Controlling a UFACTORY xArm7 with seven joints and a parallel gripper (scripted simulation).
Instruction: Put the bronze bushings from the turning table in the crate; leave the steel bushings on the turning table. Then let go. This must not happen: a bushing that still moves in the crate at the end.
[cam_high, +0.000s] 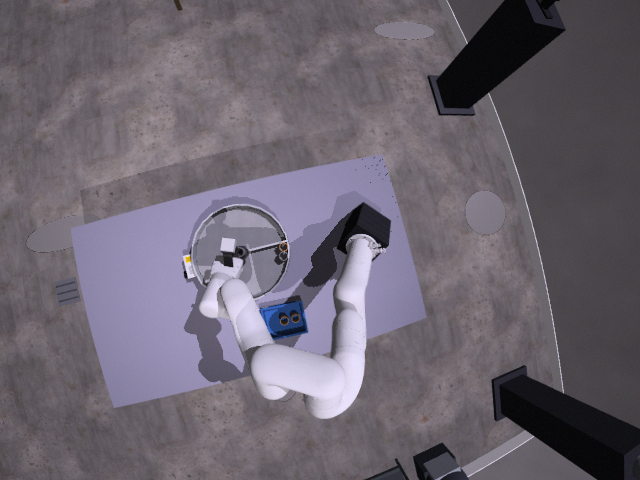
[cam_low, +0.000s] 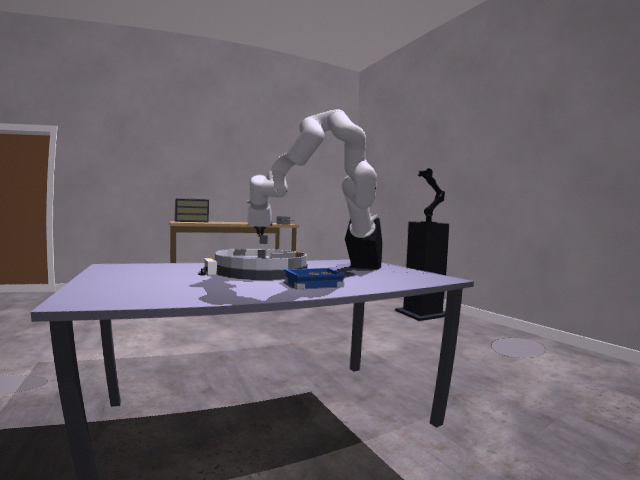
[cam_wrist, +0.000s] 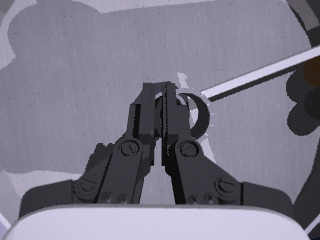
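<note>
My gripper (cam_wrist: 158, 101) (cam_low: 262, 235) is shut on the wall of a grey steel bushing (cam_wrist: 202, 117) (cam_low: 262, 239) and holds it above the middle of the round turning table (cam_high: 258, 227) (cam_low: 242, 268), close to the table's hub (cam_high: 240, 251). Two orange-rimmed bushings (cam_high: 282, 248) (cam_high: 282, 256) sit at the table's right rim beside the divider bar (cam_wrist: 260, 75). The blue crate (cam_high: 268, 322) (cam_low: 310, 281) stands just in front of the turning table. It holds two bronze bushings (cam_high: 284, 319) (cam_high: 295, 317).
The arm's black base block (cam_high: 368, 222) stands at the right of the purple table top (cam_high: 129, 310). A small white and yellow box (cam_high: 188, 263) sits at the turning table's left edge. Black pillars (cam_high: 496, 46) stand on the floor beyond the table.
</note>
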